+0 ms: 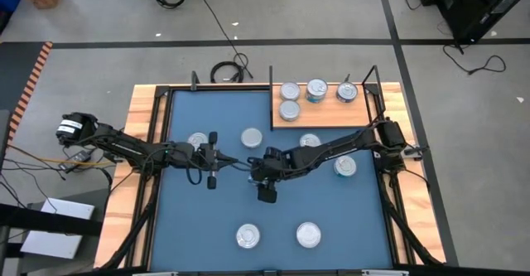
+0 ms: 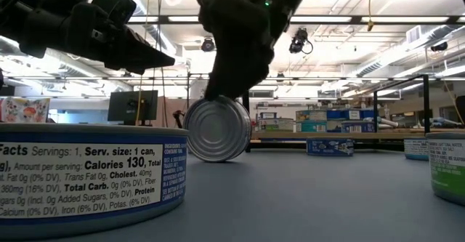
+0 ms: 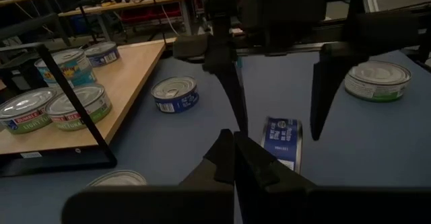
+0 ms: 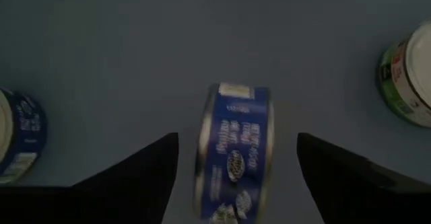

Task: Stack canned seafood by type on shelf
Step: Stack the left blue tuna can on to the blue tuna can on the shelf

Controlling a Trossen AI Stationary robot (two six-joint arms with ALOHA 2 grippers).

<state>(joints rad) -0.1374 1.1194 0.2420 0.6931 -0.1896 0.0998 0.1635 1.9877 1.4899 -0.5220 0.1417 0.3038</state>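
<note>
- Ceiling strip lights (image 2: 407, 49) are glowing across the upper part of the low view, leaving both arms there as dark silhouettes.
- The near tin (image 2: 91, 176) at lower left is filling the frame, slightly soft.
- The upright tin (image 4: 236, 150) in the right wrist view is blurring.
- The high view is showing even, soft light with faint shadows.

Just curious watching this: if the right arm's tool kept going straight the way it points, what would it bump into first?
Most likely the blue-labelled tin standing on its edge on the blue mat. It sits between the right tool's open fingers, directly ahead, though exact depth is unclear.
</note>
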